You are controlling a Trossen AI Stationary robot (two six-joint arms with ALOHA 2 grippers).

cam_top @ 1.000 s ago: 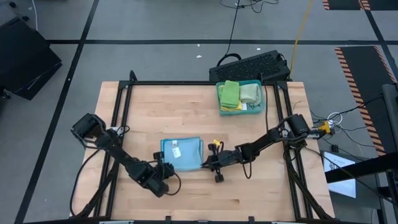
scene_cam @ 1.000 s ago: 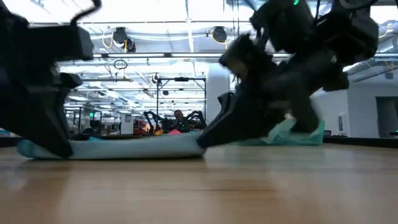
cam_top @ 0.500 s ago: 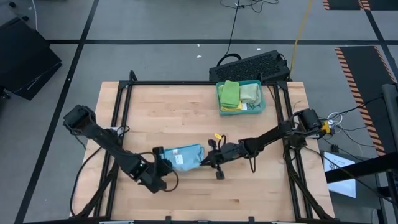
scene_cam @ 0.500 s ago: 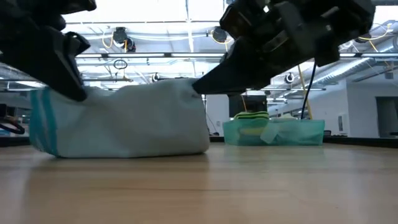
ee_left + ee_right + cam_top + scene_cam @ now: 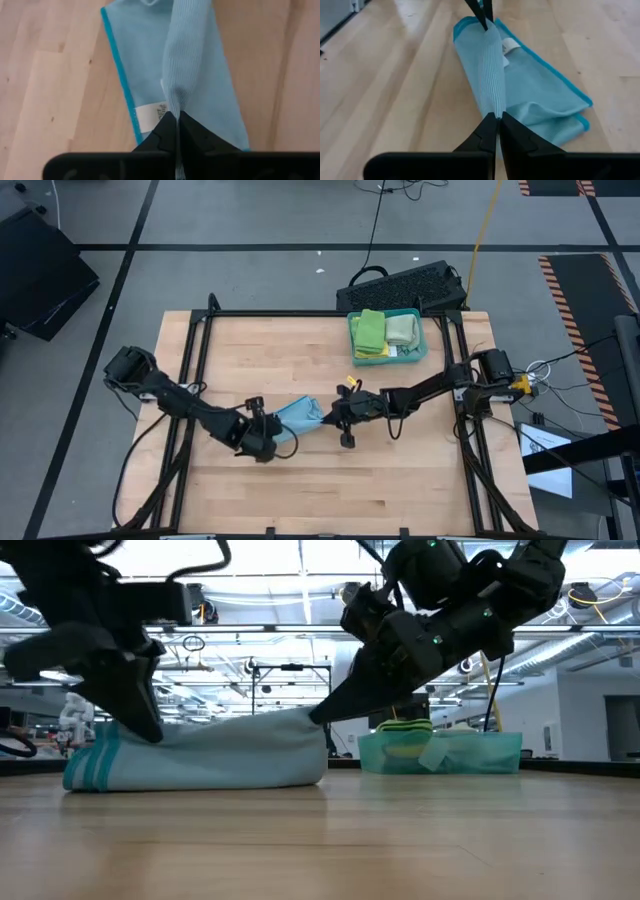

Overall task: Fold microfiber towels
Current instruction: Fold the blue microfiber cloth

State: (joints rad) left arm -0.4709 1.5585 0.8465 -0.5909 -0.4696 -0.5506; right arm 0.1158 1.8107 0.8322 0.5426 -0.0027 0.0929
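A light blue microfiber towel [image 5: 298, 416] lies mid-table between my two grippers. Its underside rests on the wood [image 5: 200, 780], and its top is drawn up into a ridge. My left gripper [image 5: 270, 430] is shut on the ridge's left end and my right gripper [image 5: 324, 416] on its right end. In the low view the left gripper [image 5: 140, 726] and the right gripper [image 5: 318, 718] hold the cloth's top above the table. More folded towels, green and yellow, sit in the teal tray [image 5: 412, 352] at the far right. My left gripper pinches a raised fold of the towel [image 5: 175, 102] between its two fingers, slanting down from the table's left. The cloth runs away from the fingertips as a taut ridge, and the layer with the white label [image 5: 150, 116] lies flat on the table beneath. My right gripper pinches the other end of the same ridge [image 5: 495, 105] between its two fingers, coming slanted down from the table's right. The ridge stretches straight to the other gripper [image 5: 482, 15]. The towel's lower layers [image 5: 545, 107] spread on the wood.
A black case [image 5: 405, 285] lies behind the tray [image 5: 440, 755], beyond the table's far edge. Black frame rails [image 5: 195, 350] run along the table's sides. Bare wood [image 5: 300, 490] stretches toward the near edge.
Both grippers, shut on the towel, have risen and moved toward the far edge. The towel lay flat; its near part has been lifted and carried over the rest, so it now stands as a narrower raised fold while its underside stays on the table.
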